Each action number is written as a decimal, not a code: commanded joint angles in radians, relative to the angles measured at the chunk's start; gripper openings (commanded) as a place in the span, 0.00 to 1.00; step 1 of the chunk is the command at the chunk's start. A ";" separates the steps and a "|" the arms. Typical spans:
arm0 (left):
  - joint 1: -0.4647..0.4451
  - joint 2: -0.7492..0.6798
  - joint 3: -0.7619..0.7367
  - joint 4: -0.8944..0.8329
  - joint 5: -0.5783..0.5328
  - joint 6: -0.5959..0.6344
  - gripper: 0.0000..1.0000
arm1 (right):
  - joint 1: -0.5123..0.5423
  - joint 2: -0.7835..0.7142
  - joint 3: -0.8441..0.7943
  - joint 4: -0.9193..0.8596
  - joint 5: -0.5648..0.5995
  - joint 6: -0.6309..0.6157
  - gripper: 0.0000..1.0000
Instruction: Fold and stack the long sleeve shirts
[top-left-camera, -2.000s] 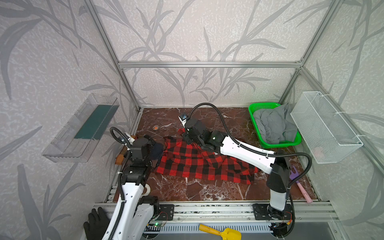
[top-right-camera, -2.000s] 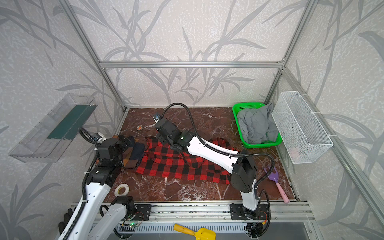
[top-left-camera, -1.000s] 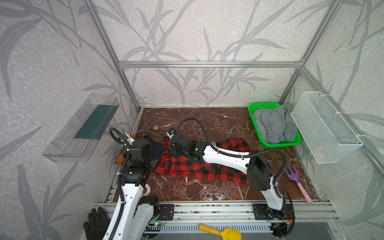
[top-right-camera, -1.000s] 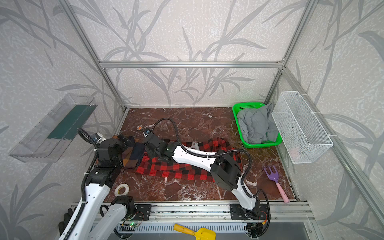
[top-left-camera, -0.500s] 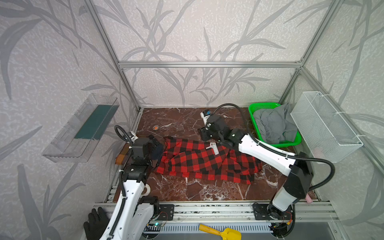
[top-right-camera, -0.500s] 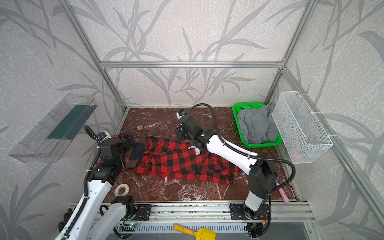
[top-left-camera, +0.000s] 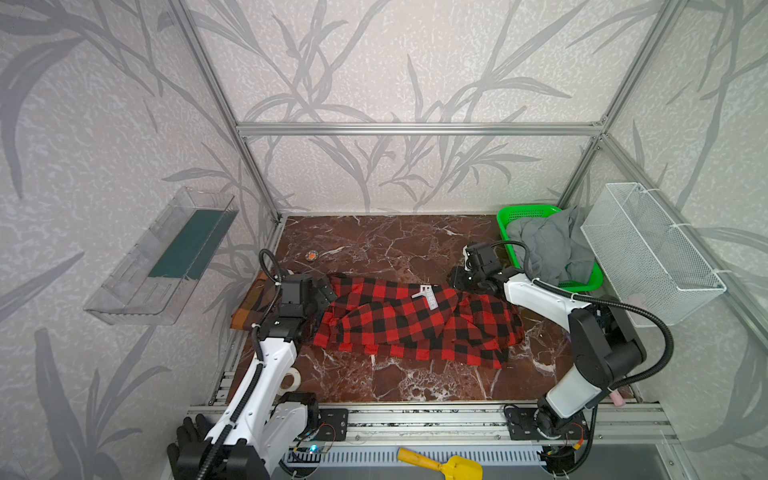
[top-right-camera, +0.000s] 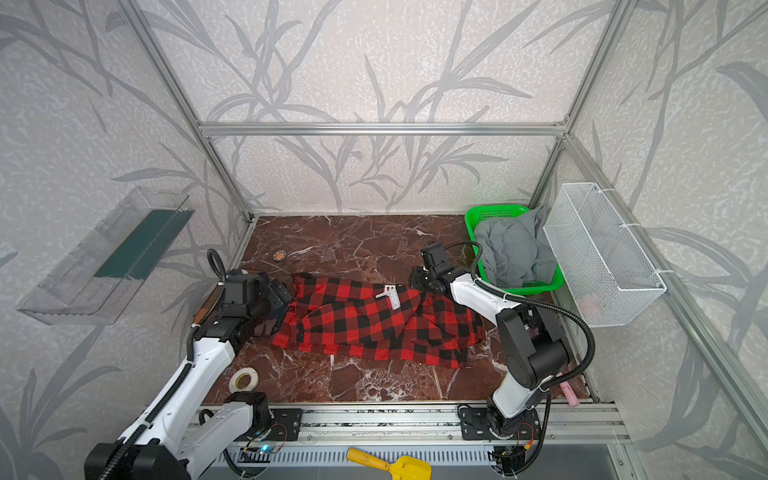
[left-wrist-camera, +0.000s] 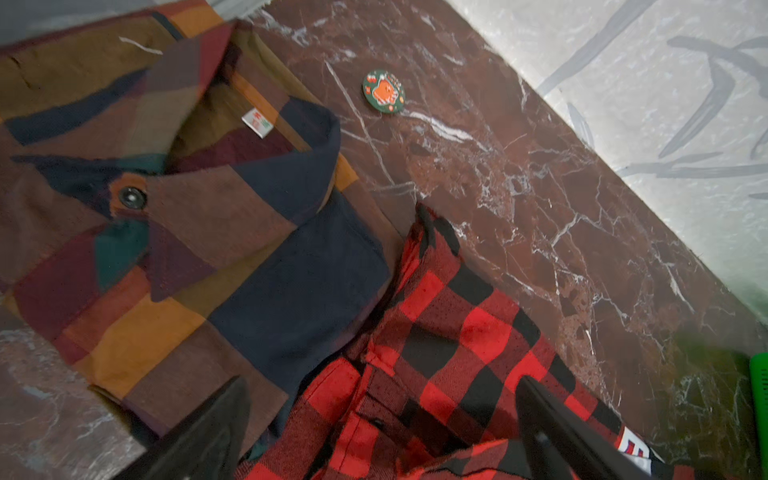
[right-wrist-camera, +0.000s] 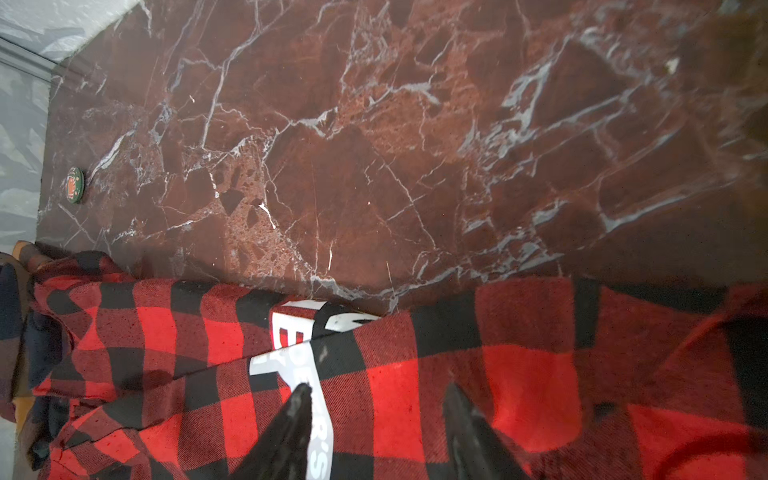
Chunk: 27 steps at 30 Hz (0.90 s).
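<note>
The red-and-black buffalo check shirt (top-left-camera: 415, 324) lies part-folded on the marble tabletop (top-left-camera: 395, 245) against the folded brown plaid shirt (left-wrist-camera: 166, 257), and with the left gripper (left-wrist-camera: 382, 386) wide and the right gripper (right-wrist-camera: 374, 395) half-parted, both empty, the next fold likely calls for pinching its edges.

Green basket (top-left-camera: 523, 212) (holding grey cloth (top-left-camera: 548, 249)) beside wire basket (top-left-camera: 648, 257).

Bright, even, diffuse light; soft shadows beside red-and-black shirt (right-wrist-camera: 498, 374); bowed edges; blurry wrist-view corners.

Brown plaid shirt (top-left-camera: 248, 305) — mostly behind the left arm (top-left-camera: 286, 316); pink item (top-left-camera: 635, 300) in basket (top-left-camera: 665, 266) — indistinct.
</note>
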<state>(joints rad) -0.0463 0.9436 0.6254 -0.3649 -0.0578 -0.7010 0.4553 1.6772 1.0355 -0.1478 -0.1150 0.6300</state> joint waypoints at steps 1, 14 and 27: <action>-0.050 0.029 -0.031 -0.026 0.043 -0.024 0.99 | -0.004 0.018 -0.017 0.071 -0.035 0.044 0.50; -0.209 0.135 -0.073 -0.076 -0.027 0.003 0.78 | -0.022 -0.040 -0.096 0.128 -0.010 0.016 0.50; -0.210 0.231 -0.114 0.040 0.000 0.002 0.54 | -0.020 -0.076 -0.119 0.166 -0.052 -0.007 0.50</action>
<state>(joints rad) -0.2535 1.1542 0.5201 -0.3618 -0.0532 -0.7071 0.4381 1.6371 0.9344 -0.0063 -0.1520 0.6304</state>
